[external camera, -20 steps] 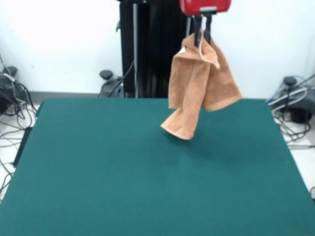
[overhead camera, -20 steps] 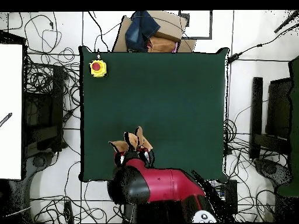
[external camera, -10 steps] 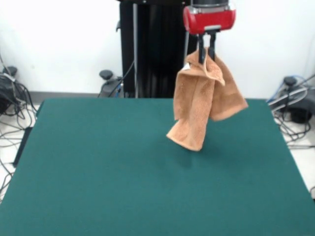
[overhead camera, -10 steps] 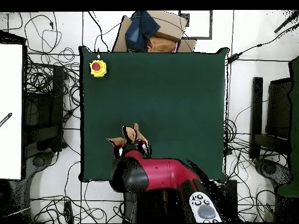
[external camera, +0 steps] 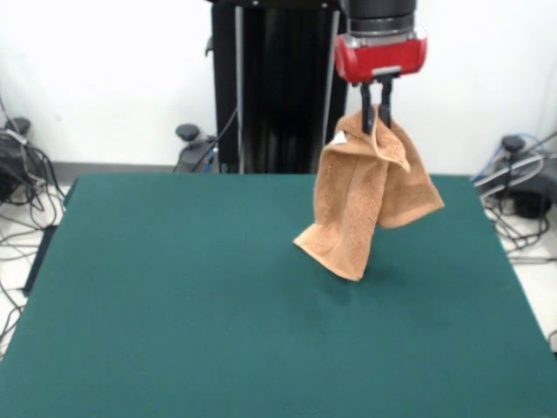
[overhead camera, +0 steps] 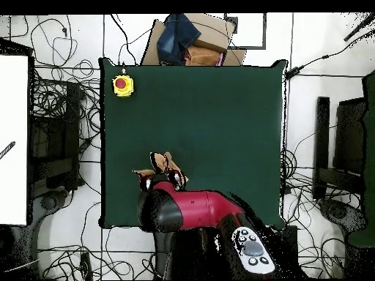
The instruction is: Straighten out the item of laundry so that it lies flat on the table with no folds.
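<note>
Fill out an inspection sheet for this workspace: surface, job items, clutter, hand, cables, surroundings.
Surface: green table, flat, mostly bare.
Job items: orange towel hangs bunched and folded from the hand, its lowest corner close over the table; contact cannot be told. Not flat yet.
Clutter: yellow box with a red button on one table corner in the overhead view.
Hand: hand shut on the towel's top edge, above the table's far half in the front view.
Cables: loose cables on the floor on both sides of the table; none on the table.
Surroundings: black pedestal column behind the table, white wall, cardboard box with dark cloth past one table edge.
</note>
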Tool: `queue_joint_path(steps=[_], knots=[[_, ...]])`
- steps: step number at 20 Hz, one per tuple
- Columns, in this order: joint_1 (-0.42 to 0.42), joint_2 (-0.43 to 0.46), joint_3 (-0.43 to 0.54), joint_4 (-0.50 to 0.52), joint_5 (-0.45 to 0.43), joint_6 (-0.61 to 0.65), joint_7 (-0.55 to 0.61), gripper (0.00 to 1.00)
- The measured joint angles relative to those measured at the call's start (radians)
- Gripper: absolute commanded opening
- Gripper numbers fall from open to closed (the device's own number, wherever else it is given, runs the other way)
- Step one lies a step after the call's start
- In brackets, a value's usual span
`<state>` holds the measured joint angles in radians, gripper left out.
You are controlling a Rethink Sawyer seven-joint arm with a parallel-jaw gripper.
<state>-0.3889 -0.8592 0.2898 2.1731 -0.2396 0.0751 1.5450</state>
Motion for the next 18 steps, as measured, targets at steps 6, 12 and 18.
queue_joint_path(steps=[6, 12, 18], knots=[[-0.001, -0.014, 0.0, -0.025, 0.0, 0.001, 0.0, 0.0], [-0.001, -0.037, 0.0, -0.088, -0.001, 0.029, 0.0, 0.0], [-0.001, -0.02, 0.002, -0.178, -0.001, 0.053, 0.0, 0.0]])
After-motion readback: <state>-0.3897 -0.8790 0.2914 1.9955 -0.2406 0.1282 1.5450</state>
